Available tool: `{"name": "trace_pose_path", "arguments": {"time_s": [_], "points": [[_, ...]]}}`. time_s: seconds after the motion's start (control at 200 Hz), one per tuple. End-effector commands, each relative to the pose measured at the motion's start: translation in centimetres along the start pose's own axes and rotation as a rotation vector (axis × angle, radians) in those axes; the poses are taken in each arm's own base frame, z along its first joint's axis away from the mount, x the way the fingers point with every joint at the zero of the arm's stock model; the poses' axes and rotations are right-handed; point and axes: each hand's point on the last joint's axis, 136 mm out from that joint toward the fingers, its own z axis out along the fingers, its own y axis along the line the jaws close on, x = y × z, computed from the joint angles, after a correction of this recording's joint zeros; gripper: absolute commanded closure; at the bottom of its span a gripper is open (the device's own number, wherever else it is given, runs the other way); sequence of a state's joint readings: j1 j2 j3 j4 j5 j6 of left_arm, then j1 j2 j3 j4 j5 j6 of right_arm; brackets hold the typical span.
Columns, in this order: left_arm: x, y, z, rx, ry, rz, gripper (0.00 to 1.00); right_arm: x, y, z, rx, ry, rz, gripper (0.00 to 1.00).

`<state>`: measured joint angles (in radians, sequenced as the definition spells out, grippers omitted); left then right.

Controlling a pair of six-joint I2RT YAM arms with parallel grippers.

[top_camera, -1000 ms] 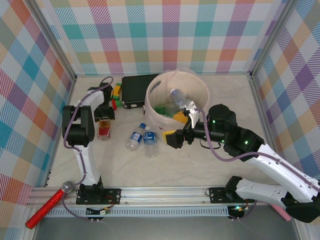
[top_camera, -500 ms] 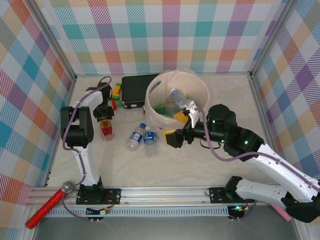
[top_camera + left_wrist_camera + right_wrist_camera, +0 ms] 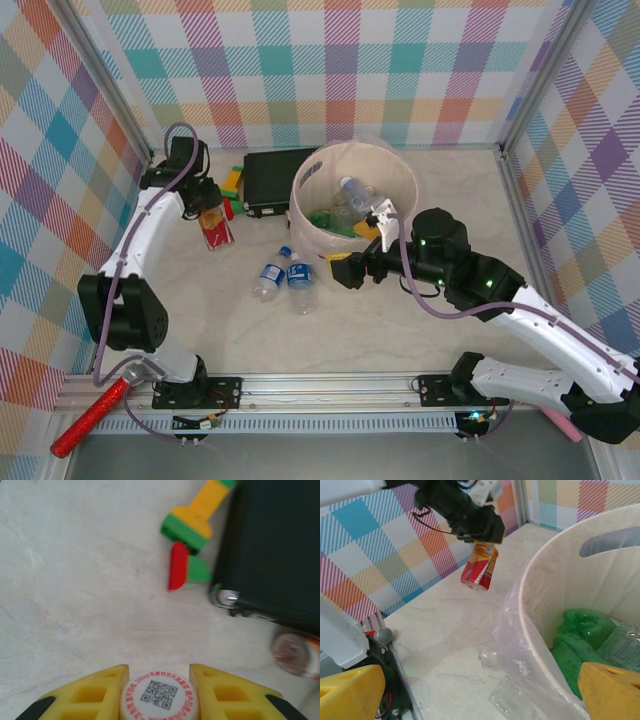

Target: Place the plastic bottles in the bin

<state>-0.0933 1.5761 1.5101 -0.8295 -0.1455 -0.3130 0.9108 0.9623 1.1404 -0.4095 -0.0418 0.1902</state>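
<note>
Pastel plaid walls (image 3: 340, 70), pale marbled tabletop (image 3: 300, 345), metal rail (image 3: 330, 385)

Pale marbled table (image 3: 420, 335), and a handful of things down on it.
Bin (image 3: 398, 180) stands at the back, black box (image 3: 278, 178) just left of it, toy blocks (image 3: 233, 182) further left; out front, one blue-labelled bottle (image 3: 267, 279) lies beside a second bottle (image 3: 301, 280).

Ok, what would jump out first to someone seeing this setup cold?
The red-labelled bottle dangling by its cap from the shut left gripper, over the table, far left. Next, the big pale bin at far centre with green bottles inside, the right gripper open at its near rim.
</note>
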Motion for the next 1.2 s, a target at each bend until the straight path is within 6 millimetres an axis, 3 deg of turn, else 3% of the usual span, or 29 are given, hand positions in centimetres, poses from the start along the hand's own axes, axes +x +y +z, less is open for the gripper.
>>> {"name": "trace_pose_path", "arguments": {"time_s": [0.0,0.39,0.74,0.96,1.195], "points": [[-1.4,-2.7,-4.1,0.104,-0.105,-0.019,0.7,-2.3,-0.2,-1.9,0.046,-0.084,-0.017,0.01],[-2.9,-13.2,-17.5,0.471,-0.366,0.065,0.69,-3.5,-2.9,-5.1,0.23,-0.144,-0.021,0.01],[-2.0,-21.9,-28.0,0.851,-0.516,0.135,0.67,-3.9,-4.8,-7.9,0.365,-0.171,-0.056,0.01],[-1.2,-25.3,-31.1,0.959,-0.584,0.188,0.66,-3.6,-5.8,-9.0,0.43,-0.189,-0.058,0.01],[0.4,-29.4,-31.4,0.977,-0.684,0.315,0.66,-3.8,-6.3,-10.8,0.464,-0.236,-0.051,0.01]]}}
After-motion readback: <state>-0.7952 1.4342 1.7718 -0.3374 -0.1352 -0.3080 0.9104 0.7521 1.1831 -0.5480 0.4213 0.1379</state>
